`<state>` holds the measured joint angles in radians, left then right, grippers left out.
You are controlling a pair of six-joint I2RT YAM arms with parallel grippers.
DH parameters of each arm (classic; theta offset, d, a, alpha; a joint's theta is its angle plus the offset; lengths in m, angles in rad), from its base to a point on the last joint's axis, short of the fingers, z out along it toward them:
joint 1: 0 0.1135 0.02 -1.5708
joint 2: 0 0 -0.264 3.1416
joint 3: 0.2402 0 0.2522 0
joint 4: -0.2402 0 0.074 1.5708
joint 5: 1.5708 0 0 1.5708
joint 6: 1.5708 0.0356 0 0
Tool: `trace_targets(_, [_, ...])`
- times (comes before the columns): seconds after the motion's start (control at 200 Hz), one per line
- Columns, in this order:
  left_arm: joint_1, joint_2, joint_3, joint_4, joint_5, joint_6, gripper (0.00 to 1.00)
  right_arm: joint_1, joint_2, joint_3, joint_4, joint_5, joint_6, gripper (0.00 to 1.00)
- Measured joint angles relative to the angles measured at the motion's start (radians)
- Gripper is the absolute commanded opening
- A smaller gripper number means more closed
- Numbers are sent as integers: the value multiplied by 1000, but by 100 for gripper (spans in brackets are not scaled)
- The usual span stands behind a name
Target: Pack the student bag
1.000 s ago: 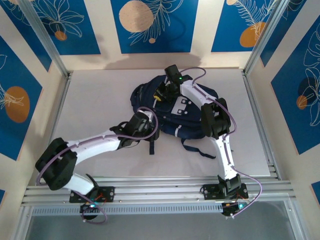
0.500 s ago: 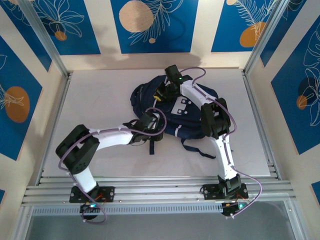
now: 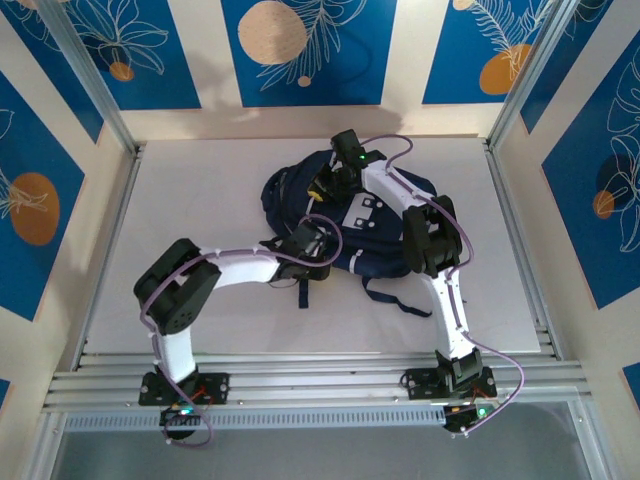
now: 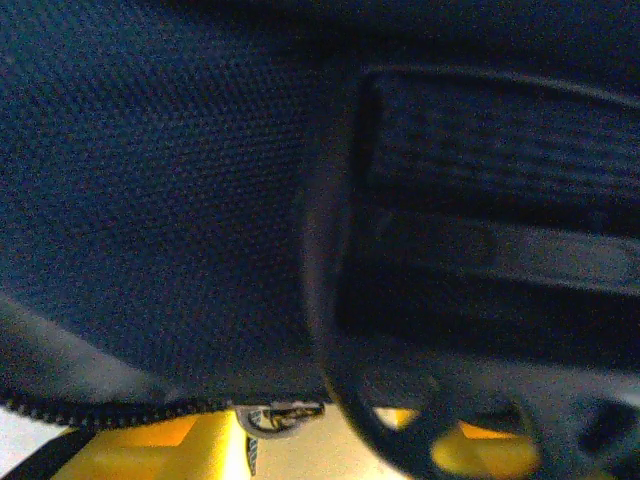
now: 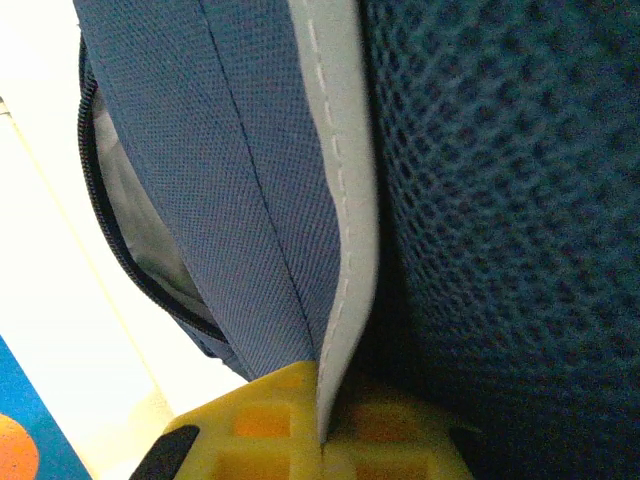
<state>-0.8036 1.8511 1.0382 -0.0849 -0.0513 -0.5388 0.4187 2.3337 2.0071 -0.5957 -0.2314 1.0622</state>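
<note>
Well, the student bag [image 3: 372,250] lies slumped on the white table [image 3: 190,200], toward its far side, with both arms bent over it and hiding much of its top. The right end effector [image 5: 320,440] is pinched on the bag's pale grey trim [image 5: 345,200] — yellow fingers [image 5: 265,425] closed around it. The left end effector [image 4: 310,455] sits at the bag's near edge, fingers apart, a zip pull [image 4: 272,415] hanging between them. The bag is coarse navy mesh weave; cream-and-blue walls [image 3: 300,50] stand around.
</note>
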Motion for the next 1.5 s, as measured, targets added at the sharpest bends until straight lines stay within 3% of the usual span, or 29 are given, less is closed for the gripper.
trace_targets(0.15, [-5,16,37,-39,-43,0,41,-2,0,-11,22,-9,0,0])
trace_targets(0.315, [-7,19,51,-66,-98,14,18,-4,-5,-27,43,-17,0,0])
trace_targets(0.44, [-7,19,51,-69,-113,25,10,-6,-11,-41,58,-23,0,0])
trace_targets(1.11, [-5,-137,-44,-57,-72,123,0,-11,-40,-82,56,-35,-89,0])
trace_targets(1.17, [-5,-141,-53,-54,-49,132,0,-11,-50,-93,51,-35,-115,11])
trace_targets(1.315, [-6,-167,-81,-33,11,150,0,-9,-91,-132,31,-32,-207,48])
trace_targets(1.5, [-6,-222,-124,-27,86,161,0,-2,-227,-213,-84,100,-304,65])
